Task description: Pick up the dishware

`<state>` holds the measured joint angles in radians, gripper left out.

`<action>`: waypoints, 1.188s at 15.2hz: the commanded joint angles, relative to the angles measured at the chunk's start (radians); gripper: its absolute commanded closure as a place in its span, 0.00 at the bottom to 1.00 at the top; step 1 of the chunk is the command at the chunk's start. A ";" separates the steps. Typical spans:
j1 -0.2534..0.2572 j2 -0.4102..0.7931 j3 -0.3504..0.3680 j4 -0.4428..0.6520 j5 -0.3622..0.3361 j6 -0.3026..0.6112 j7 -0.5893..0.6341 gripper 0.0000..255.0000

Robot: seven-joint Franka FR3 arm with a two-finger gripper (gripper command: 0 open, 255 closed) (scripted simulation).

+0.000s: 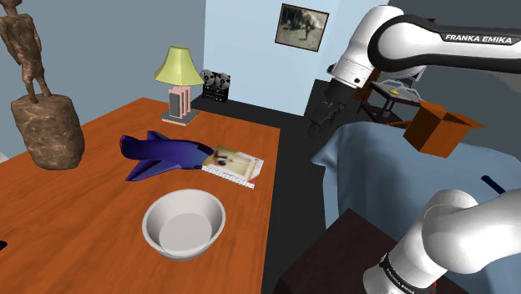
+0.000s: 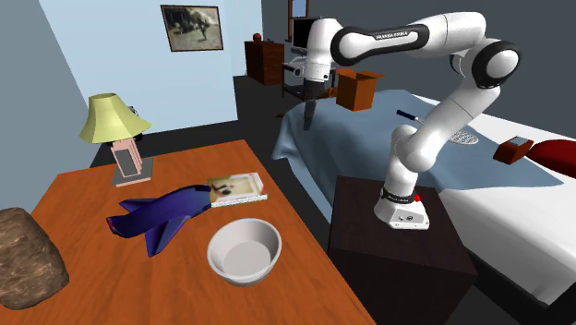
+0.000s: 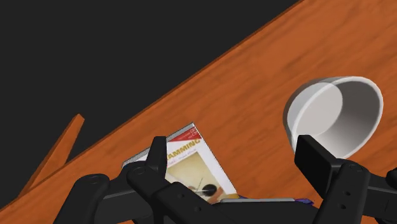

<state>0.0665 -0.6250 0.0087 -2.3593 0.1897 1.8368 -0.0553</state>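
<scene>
- Shoulder view, layout: one pale round bowl [image 1: 184, 223] sits upright and empty on the orange-brown bench [image 1: 75, 209], near the book [image 1: 234, 161] and on its camera-ward side, not touching it.
- Shoulder view, arm: the single arm's end effector [image 1: 326, 113] hangs high, beyond the book on the side away from the bowl and out past the bench edge. From there the bowl lies down and back across the book.
- Shoulder view, count: one bowl, one book, one blue toy plane [image 1: 163, 154] touching the book's far side from the end effector, one lamp [image 1: 178, 79] well beyond the book, and one brown statue [image 1: 42, 108] off to the left of the plane.
- Second exterior view: the end effector [image 2: 309, 115] points down over the gap between bench [image 2: 185, 295] and bed [image 2: 517, 212]. The bowl [image 2: 245, 251] is just on the near side of the book [image 2: 237, 187], with the plane [image 2: 162, 217] beside the book and the lamp [image 2: 115, 134] well behind it.
- Wrist view: the end effector [image 3: 234, 151] is spread wide with nothing between its fingers. One finger overlaps the book [image 3: 191, 162], and the bowl [image 3: 334, 118] lies beside the other finger, outside the gap.
- Judgement: being round, the bowl has no long axis, so the rim may be taken from any side. The move turns on shifting away from the book until one finger is inside the rim, then descending.
</scene>
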 commanded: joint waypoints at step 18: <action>0.131 0.550 0.168 0.081 0.192 0.451 0.119 0.00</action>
<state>0.1910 -0.1110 0.1694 -2.2935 0.3745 2.2668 0.0592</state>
